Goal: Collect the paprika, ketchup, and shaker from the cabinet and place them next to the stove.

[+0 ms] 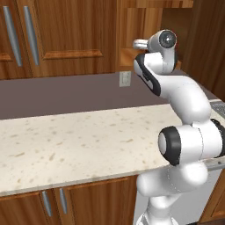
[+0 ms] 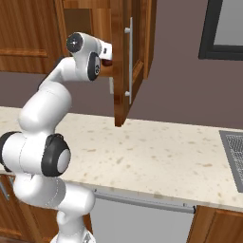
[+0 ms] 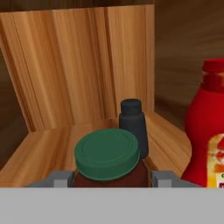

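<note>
Up close in the hand view stands the paprika (image 3: 107, 153), a dark-red jar with a green lid. My gripper (image 3: 111, 178) is shut on it, one grey fingertip against each side. The black-grey shaker (image 3: 133, 122) stands right behind the jar. The ketchup (image 3: 208, 127), a tall bright red bottle, is at the right edge, partly cut off. All three are on the wooden shelf of the cabinet (image 3: 78, 57). From the right base view, my hand (image 2: 107, 51) reaches into the cabinet niche.
An open cabinet door (image 2: 129, 61) with a long metal handle hangs just right of my hand. Below lies a speckled counter (image 2: 156, 152). The stove's grey edge (image 2: 233, 156) shows at the counter's right end. Closed wooden cabinets (image 1: 57, 35) fill the wall at left.
</note>
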Controlling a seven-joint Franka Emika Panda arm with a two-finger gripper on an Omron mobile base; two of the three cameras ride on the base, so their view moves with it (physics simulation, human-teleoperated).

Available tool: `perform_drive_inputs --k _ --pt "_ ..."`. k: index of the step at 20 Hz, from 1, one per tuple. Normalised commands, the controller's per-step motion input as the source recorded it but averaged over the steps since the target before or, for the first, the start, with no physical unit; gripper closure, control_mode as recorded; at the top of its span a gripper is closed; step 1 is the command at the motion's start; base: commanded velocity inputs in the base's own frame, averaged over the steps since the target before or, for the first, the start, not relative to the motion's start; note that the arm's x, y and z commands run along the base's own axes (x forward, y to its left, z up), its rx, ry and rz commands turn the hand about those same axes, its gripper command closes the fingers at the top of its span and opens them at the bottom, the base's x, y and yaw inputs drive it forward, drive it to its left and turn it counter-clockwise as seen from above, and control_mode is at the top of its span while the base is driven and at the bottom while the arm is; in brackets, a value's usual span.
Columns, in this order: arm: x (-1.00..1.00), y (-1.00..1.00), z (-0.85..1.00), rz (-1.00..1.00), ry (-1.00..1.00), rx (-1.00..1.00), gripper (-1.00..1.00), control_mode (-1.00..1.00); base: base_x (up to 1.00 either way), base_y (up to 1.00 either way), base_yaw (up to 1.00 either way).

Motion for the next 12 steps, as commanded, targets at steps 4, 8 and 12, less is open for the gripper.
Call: perform_drive_inputs --k 4,8,12 --pt "-0.59 0.06 0.0 0.0 -0.07 0.0 1.0 -1.0 0.0 0.0 0.0" --pt "-0.59 0.1 0.0 0.0 -0.03 0.0 1.0 -1.0 0.0 0.0 0.0" --pt "-0.64 0.1 -0.01 0.0 -0.03 0.0 1.0 -1.0 0.0 0.0 0.0"
